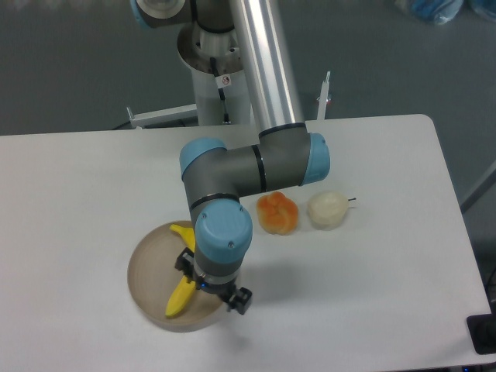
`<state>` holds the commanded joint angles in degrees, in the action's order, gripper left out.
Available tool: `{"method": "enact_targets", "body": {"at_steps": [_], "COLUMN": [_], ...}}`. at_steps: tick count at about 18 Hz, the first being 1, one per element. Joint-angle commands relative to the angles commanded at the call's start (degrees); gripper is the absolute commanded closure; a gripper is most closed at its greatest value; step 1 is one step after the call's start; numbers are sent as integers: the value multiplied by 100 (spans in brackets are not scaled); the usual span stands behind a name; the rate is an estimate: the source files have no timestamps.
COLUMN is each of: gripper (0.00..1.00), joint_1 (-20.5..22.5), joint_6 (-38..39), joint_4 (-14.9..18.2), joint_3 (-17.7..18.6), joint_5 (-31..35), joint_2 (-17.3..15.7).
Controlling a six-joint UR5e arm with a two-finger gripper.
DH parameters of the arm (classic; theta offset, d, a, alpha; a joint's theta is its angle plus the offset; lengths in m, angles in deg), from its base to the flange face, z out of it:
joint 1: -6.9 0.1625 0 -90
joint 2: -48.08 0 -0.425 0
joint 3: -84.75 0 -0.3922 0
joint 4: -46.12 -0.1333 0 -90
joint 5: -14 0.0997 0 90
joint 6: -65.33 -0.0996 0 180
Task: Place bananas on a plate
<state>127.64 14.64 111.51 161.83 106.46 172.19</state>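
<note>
The yellow banana (178, 298) lies across the round beige plate (141, 271) at the front left of the table, one tip near the plate's far rim and the other near its front rim. My gripper (211, 283) points straight down over the plate's right half. It is right next to the banana's middle. The blue-capped wrist hides most of it from above. Only black parts stick out on both sides, one of them over the banana. I cannot tell whether the fingers are on the banana or apart from it.
An orange lobed fruit (278, 214) and a pale cream pear-like fruit (326, 210) sit side by side right of the plate, just past the arm's elbow. The arm's base column (219, 85) stands behind the table's far edge.
</note>
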Motion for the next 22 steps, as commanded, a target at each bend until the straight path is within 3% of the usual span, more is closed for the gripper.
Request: {"method": "enact_targets", "body": {"at_steps": [4,9,14,22], "gripper": [0,0,0,0], "joint_1": [773,1407,2013,2217], "joint_6": [-984,-2556,-3700,-3834], "joint_4": [44,272,299,290], "joint_3": [150,141,115,71], "joint_5": [-9,-9,-35,-255], "joint_2": [-247,-317,-256,-177]}}
